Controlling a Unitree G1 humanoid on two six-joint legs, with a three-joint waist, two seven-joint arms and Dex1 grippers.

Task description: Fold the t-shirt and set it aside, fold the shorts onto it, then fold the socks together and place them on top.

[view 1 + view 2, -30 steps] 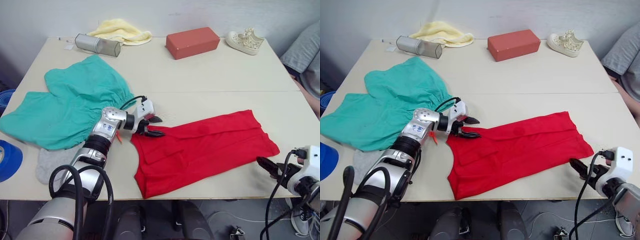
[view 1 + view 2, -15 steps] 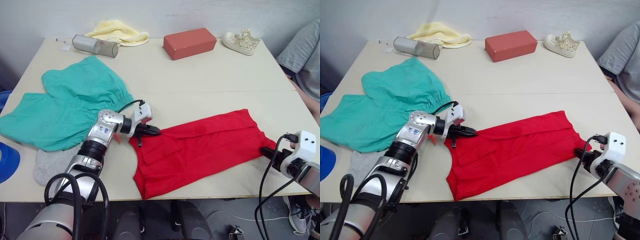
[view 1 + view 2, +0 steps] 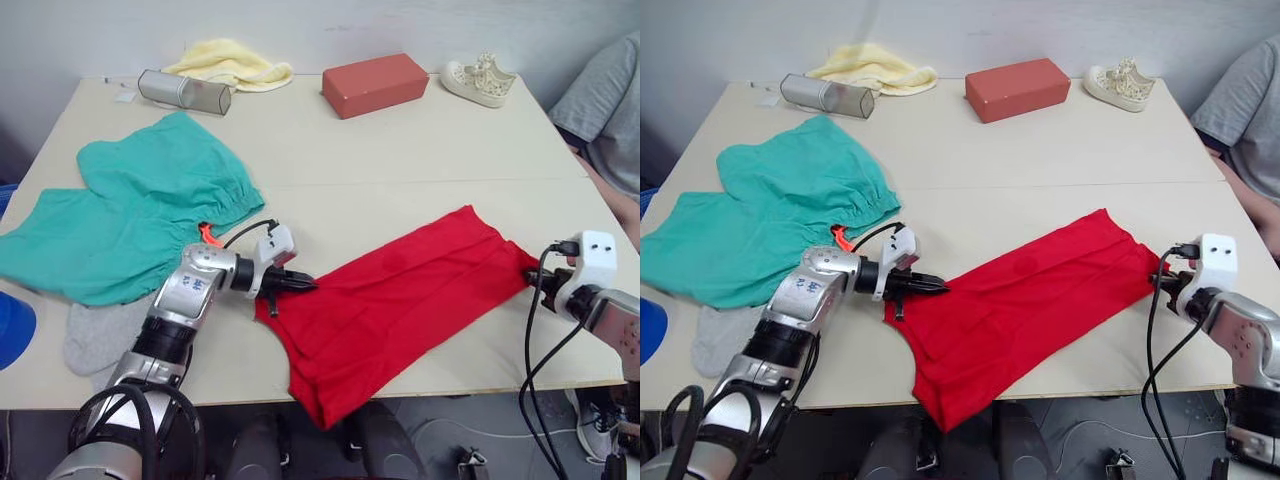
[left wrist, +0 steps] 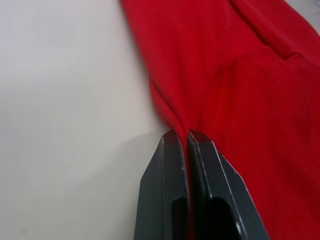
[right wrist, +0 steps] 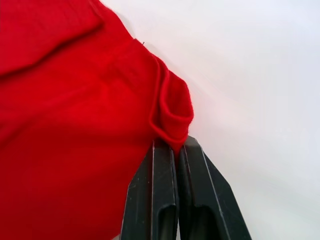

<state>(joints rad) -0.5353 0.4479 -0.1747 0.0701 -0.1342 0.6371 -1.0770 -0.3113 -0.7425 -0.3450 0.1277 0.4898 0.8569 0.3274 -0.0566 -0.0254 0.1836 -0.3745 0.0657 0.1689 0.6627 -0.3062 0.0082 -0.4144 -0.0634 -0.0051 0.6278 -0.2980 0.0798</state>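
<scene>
Fingers of the left gripper [image 4: 186, 134] are clamping a pinch of the t-shirt [image 3: 400, 300] at its edge, the red cloth spreading away beyond the tips. Fingers of the right gripper [image 5: 170, 145] are pressing together on a rolled fold at the t-shirt's opposite end. Between both grippers the shirt is lying stretched on the table [image 3: 400, 150]. The shorts [image 3: 130, 220] are lying behind the left gripper, the socks [image 3: 95, 335] beside its arm.

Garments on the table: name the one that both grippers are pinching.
The red t-shirt. The left gripper and right gripper are shut on its opposite ends; the teal shorts and grey socks lie untouched.
</scene>
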